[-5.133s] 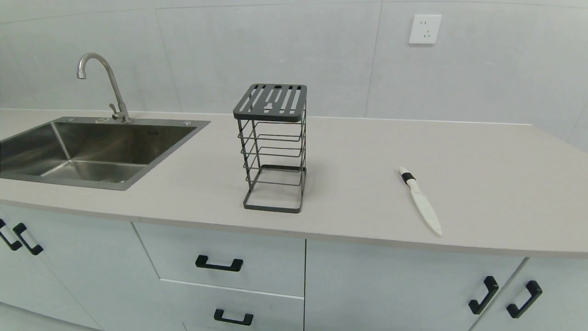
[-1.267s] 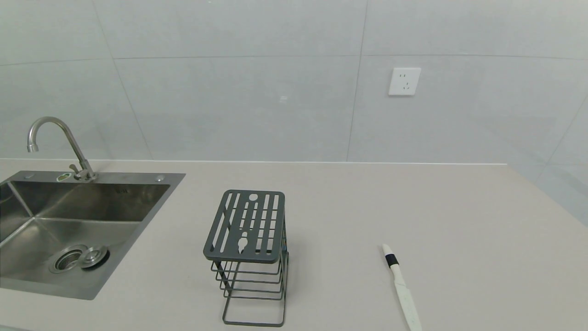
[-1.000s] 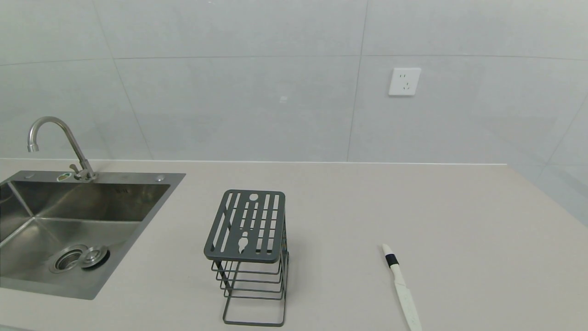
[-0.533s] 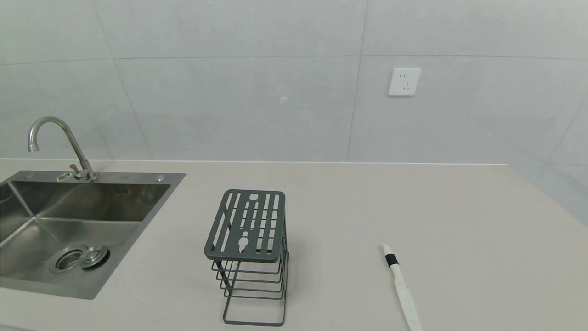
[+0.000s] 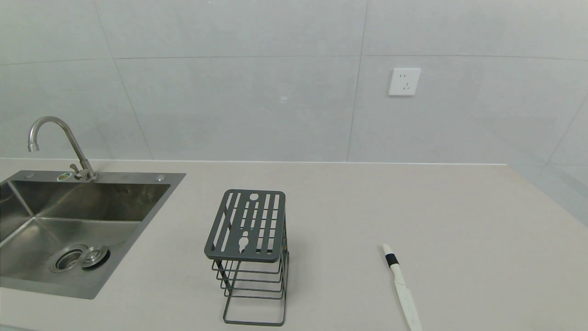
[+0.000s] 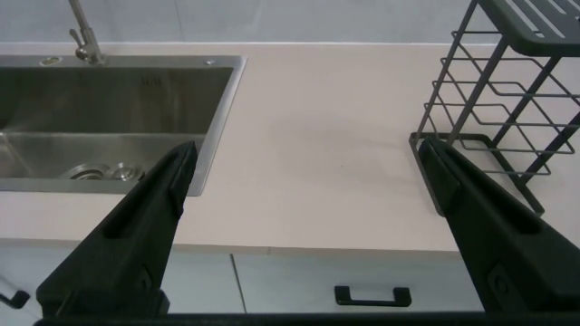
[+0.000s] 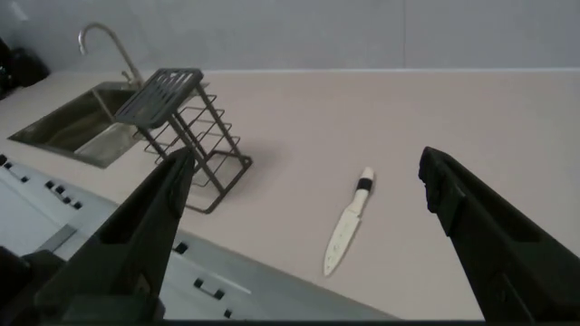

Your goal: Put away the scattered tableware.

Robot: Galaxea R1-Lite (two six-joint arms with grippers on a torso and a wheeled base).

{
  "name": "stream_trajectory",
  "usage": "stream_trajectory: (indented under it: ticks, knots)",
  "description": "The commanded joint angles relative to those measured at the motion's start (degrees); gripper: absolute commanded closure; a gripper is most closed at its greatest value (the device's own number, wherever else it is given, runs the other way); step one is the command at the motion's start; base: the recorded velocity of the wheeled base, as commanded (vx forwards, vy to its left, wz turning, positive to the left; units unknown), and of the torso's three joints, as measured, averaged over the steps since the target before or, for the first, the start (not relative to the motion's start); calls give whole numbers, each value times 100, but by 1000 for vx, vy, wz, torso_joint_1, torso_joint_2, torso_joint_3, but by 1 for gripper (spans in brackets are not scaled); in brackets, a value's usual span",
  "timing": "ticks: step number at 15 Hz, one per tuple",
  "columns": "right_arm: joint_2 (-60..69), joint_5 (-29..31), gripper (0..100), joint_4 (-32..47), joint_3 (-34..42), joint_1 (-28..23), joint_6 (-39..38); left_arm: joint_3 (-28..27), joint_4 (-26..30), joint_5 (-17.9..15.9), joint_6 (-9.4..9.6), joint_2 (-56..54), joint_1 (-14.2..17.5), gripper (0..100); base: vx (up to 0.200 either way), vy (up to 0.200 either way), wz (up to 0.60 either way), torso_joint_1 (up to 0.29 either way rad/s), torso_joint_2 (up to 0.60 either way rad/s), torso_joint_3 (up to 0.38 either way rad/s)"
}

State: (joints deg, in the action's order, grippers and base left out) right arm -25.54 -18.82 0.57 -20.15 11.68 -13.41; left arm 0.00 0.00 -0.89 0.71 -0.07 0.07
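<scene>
A white knife [image 5: 402, 287] with a black band on its handle lies flat on the beige counter, right of centre near the front edge. A dark wire knife rack [image 5: 245, 257] with a slotted top plate stands upright in the middle, well left of the knife. In the right wrist view, my right gripper [image 7: 308, 161] hangs open above the counter's front, with the knife [image 7: 349, 222] between and beyond its fingers and the rack [image 7: 186, 127] off to one side. My left gripper [image 6: 308, 149] is open and empty in front of the counter, between the sink [image 6: 136, 100] and the rack [image 6: 494, 127].
A steel sink [image 5: 115, 176] with a curved faucet [image 5: 55, 142] fills the counter's left end. A tiled wall with a socket [image 5: 404, 81] closes the back. Cabinet drawers with black handles [image 6: 372, 295] sit below the front edge. Bare counter lies between rack and knife.
Since the earliest frame the head camera has risen and come closer to the counter. Over the last second nothing on the counter has moved.
</scene>
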Motion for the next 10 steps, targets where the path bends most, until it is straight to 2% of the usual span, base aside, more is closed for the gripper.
stream_trajectory:
  ticks: [1,3,8,10]
  knots:
    - [-1006,-7,0,-13,-200,326,14,0,0,1,-9,7,1,0,0,0,0,0,0,0]
    - [-1524,10,0,-13,-340,511,84,0,0,1,-9,7,1,0,0,0,0,0,0,0]
    - [-2693,247,0,31,-419,572,1183,0,0,1,0,7,1,0,0,0,0,0,0,0]
    - [-3273,300,0,31,-349,564,1341,0,0,1,-9,7,1,0,0,0,0,0,0,0]
